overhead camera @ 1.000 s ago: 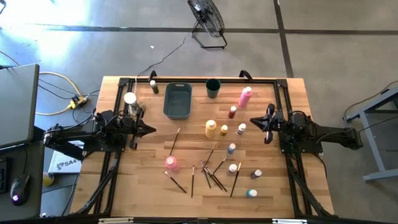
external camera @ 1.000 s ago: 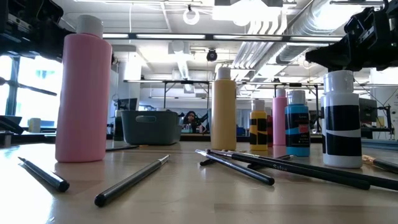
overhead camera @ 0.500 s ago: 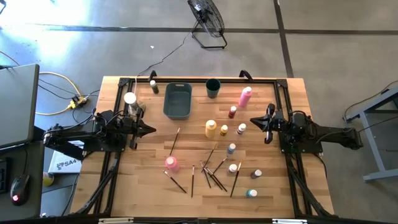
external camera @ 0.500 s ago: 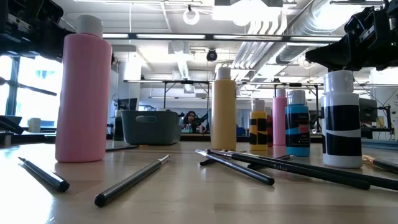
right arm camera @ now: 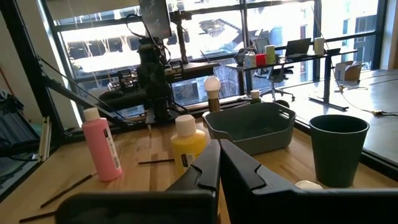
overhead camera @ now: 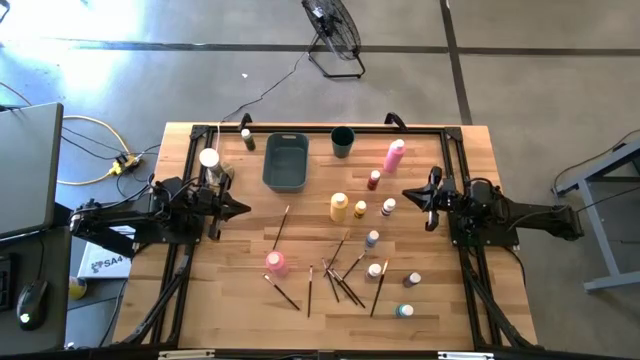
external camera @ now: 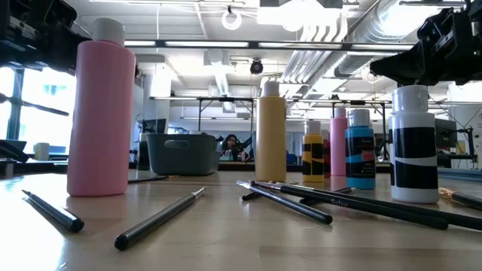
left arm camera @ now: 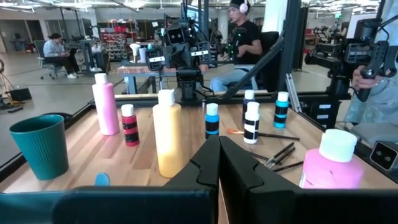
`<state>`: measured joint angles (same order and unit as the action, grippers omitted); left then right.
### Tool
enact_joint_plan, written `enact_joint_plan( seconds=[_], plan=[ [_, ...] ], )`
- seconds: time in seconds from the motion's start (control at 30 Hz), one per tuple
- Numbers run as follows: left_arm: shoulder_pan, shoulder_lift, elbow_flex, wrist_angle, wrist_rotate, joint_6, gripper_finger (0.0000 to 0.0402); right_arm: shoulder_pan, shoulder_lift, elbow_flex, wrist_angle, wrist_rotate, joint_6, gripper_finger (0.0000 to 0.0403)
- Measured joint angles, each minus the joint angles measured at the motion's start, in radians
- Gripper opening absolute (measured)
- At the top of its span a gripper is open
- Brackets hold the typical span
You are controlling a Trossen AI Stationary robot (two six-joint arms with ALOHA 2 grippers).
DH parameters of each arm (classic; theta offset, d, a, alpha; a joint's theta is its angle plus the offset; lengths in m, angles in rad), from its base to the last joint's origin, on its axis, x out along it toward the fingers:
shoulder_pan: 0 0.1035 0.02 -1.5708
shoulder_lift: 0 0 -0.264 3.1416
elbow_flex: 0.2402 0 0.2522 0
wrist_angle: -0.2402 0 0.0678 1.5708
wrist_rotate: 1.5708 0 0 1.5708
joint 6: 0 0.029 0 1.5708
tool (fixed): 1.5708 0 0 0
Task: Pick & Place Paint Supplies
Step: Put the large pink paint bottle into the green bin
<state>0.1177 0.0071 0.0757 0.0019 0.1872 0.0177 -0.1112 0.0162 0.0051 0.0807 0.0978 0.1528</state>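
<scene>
The paint supplies stand and lie on the wooden table. One tall pink bottle stands at the far right and another nearer the front. Beside a tall yellow bottle is a small yellow one. Several small white-capped bottles, a red one among them, stand around several dark brushes that lie flat. My left gripper is shut and level at the table's left, above the wood. My right gripper is shut and level at the right. Both touch nothing.
A grey bin and a teal cup stand at the far side. A white knob on a round tan base is by the left arm. A black frame runs along the table's edges. People sit in the room beyond.
</scene>
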Motion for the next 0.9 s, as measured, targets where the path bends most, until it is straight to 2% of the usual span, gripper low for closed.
enact_joint_plan(
  seconds=[0.23, 0.6, 0.9],
  plan=[
    [0.0, 0.0, 0.0, 0.024, -0.02, -0.007, 0.0, 0.0, 0.0, 0.002, 0.083, -0.008, 0.043, 0.0003],
    [0.0, 0.0, 0.02, 0.054, -0.044, -0.058, 0.0, 0.0, 0.029, 0.012, 0.109, -0.029, 0.064, 0.0003],
    [0.0, 0.017, 0.05, 0.055, -0.075, -0.066, 0.0, 0.0, 0.125, 0.016, 0.285, -0.089, 0.048, 0.0003]
  ],
)
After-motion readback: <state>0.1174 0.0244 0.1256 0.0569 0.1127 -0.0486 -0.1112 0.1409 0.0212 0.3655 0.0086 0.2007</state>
